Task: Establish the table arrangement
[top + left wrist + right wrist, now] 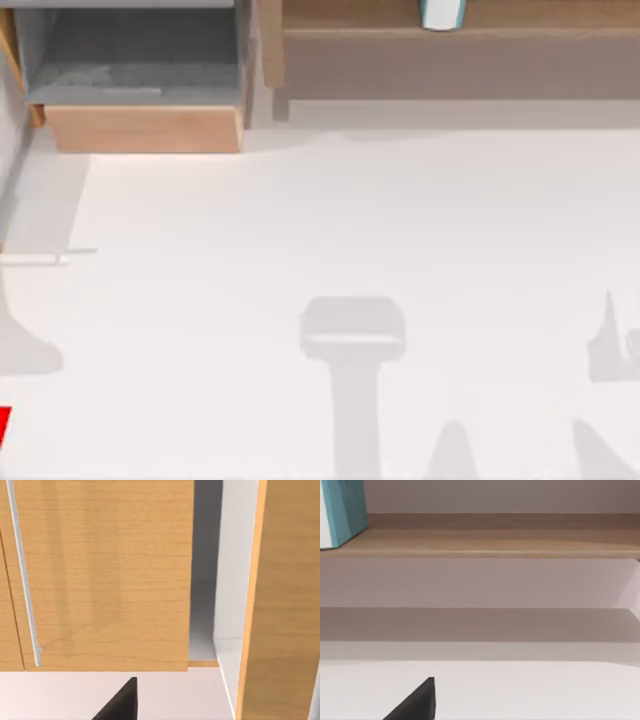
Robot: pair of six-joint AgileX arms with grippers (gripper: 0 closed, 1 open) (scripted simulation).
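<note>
1. From the top camera I see the white bench (330,230) spread across nearly the whole view, bare where I look and crossed by grey arm shadows along its near edge.
2. At its far left stands a light-wood drawer box (140,128), open, with a grey inside.
3. A long brown shelf (450,50) runs along the far right, carrying a teal-and-white object (441,13) (possibly a carton; I can't say).
4. My left claw (120,702) faces a wooden cabinet door (100,575); only one dark tip is visible, so I cannot tell its state.
5. My right claw (415,702) faces the shelf; again, I cannot tell.
</note>
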